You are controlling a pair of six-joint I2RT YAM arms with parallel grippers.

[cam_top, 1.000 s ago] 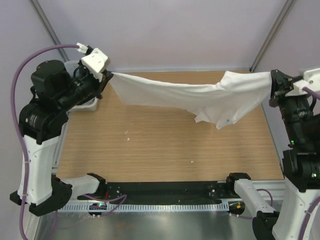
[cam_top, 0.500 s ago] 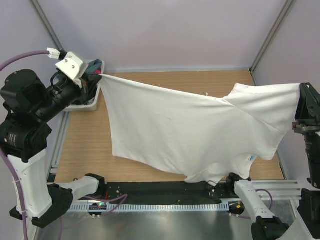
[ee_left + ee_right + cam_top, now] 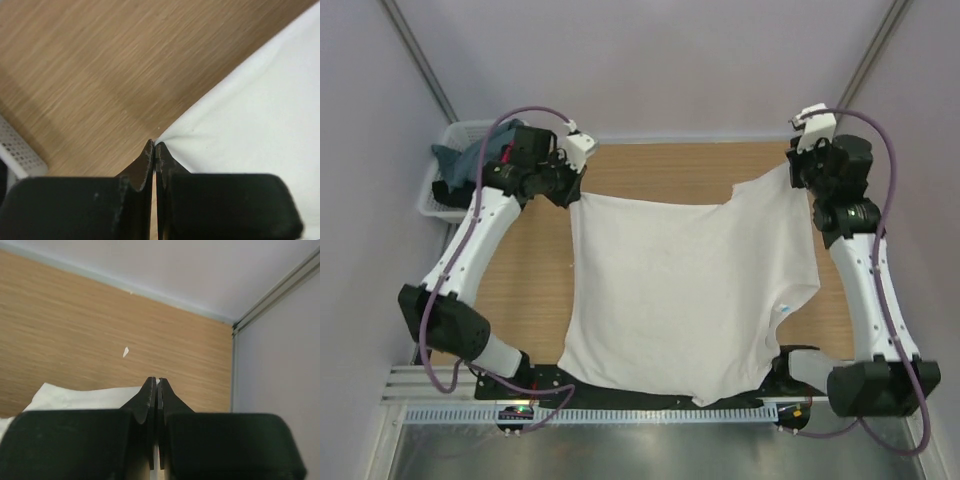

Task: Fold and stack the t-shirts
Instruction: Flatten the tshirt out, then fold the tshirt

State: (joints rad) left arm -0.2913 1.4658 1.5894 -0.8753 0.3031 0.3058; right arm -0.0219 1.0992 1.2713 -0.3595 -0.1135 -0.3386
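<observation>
A white t-shirt is held stretched above the wooden table, and its near hem hangs over the front edge. My left gripper is shut on its far left corner; in the left wrist view the tips pinch the cloth well above the wood. At the far right corner, my right gripper is shut on the shirt. The right wrist view shows a sliver of white between the closed tips, with more cloth at the left. More t-shirts, grey-teal and dark, sit in the basket.
A white lattice basket stands off the table's far left corner, and its corner shows in the left wrist view. The enclosure's back wall and right post are close behind the right gripper. A small white scrap lies on the wood.
Both arms have come down and forward while holding the shirt stretched in the air. The shirt now hangs above the table, its two far corners still gripped.
</observation>
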